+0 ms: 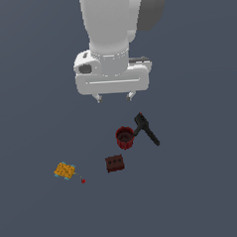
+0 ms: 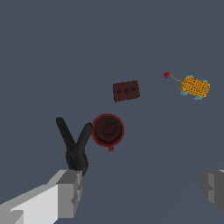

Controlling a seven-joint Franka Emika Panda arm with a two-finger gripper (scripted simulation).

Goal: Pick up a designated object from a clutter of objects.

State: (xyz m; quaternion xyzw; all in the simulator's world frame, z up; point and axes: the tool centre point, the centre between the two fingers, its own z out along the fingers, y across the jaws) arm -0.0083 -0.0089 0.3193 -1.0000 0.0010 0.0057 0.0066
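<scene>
The designated object, a small orange-yellow studded block with light-blue wheels (image 1: 64,170) (image 2: 195,87), lies on the floor at the exterior view's left, with a tiny red ball (image 1: 83,181) (image 2: 166,75) tied to it by a thin string. My gripper (image 1: 114,97) (image 2: 140,192) hangs open high above the clutter, nothing between its fingers. It is well away from the block, nearer the red cup (image 1: 124,137) (image 2: 107,130) and the black hammer-like tool (image 1: 146,129) (image 2: 74,146).
A dark red-brown brick with holes (image 1: 115,163) (image 2: 126,90) lies between the cup and the wheeled block. The tool rests against the cup's side. All items sit on a flat dark grey floor (image 1: 194,195).
</scene>
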